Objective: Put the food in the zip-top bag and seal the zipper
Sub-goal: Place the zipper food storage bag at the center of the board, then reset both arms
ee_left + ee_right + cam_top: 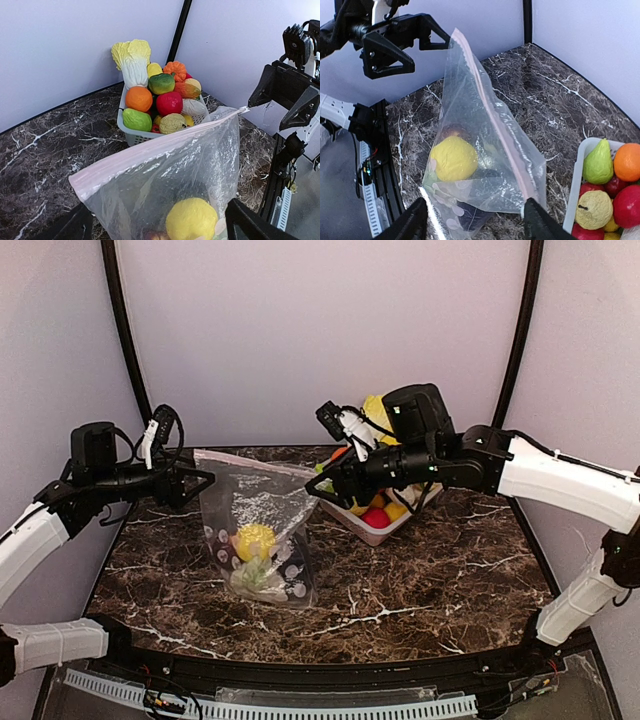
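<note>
Looks like a robot lab test cell, definitely not a real kitchen; plain pale panels (pixel 320 330) boxing in a dark marble-look table (pixel 430 580); black frame poles (pixel 180 25) in the corners; slotted cable duct (pixel 300 708) along the near edge; basket (pixel 131 136) piled with plastic toy produce (pixel 169 102).

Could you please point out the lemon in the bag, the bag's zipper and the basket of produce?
lemon (pixel 453 159): right wrist view, its middle.
zipper (pixel 150 150): left wrist view, mid-strip.
basket (pixel 132 139): left wrist view, front wall.
</note>
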